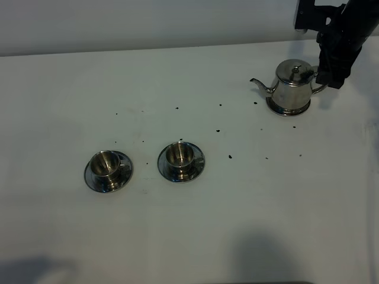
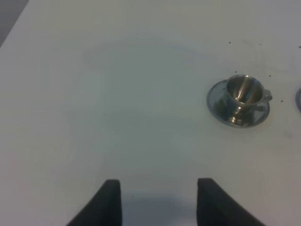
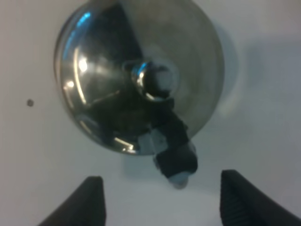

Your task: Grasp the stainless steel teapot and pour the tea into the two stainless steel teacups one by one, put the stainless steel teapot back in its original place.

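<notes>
Two teacups (image 1: 108, 164) (image 1: 179, 157) wait side by side while the right gripper (image 1: 331, 71) hangs at the teapot (image 1: 291, 89) handle, jaws wide, apparently aligned to grasp (left gripper (image 2: 157, 202) likewise wide, empty).

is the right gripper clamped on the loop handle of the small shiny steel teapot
No, the right gripper stands wide open, its black fingers apart on either side of the loop handle of the steel teapot, not touching it.

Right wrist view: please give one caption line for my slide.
The open right gripper straddles the handle of the stainless steel teapot, not yet closed.
</notes>
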### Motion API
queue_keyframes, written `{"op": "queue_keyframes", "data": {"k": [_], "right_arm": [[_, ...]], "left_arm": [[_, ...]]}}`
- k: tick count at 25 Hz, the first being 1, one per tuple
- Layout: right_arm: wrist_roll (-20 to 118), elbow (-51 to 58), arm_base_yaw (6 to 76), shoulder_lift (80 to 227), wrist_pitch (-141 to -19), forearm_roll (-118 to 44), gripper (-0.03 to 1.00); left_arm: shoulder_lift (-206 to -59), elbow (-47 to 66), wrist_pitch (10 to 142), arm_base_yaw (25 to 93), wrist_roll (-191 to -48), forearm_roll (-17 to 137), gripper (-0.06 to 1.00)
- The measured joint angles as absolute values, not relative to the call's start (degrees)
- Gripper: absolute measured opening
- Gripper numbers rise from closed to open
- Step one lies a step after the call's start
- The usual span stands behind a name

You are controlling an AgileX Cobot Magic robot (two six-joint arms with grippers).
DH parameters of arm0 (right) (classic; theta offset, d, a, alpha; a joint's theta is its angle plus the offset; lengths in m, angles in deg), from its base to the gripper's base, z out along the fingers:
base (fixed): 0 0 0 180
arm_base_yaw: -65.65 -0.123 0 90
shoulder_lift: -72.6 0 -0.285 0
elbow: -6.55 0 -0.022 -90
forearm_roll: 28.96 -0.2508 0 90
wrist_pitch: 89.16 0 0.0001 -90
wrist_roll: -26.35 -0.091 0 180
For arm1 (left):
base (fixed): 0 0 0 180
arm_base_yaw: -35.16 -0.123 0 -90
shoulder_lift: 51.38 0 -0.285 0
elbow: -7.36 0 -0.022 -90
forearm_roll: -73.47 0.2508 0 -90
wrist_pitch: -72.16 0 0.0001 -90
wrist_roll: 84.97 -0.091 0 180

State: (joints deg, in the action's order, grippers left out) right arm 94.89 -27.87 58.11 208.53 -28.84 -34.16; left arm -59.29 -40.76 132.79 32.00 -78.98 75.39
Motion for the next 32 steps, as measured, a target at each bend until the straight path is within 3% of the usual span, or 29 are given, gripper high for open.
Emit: {"op": "queue_keyframes", "data": {"k": [13, 32], "right_arm": [[95.8, -28.0, 58.1, 211.9, -32.2, -34.2, 0.51], [87.5, -28.3, 58.1, 211.7, -22.3, -36.6, 0.51]], "left_arm": [[-59.3, -40.8, 132.8, 32.0, -79.0, 75.4, 0.41], [-59.3, -40.8, 132.8, 32.0, -79.0, 75.4, 0.41]]}}
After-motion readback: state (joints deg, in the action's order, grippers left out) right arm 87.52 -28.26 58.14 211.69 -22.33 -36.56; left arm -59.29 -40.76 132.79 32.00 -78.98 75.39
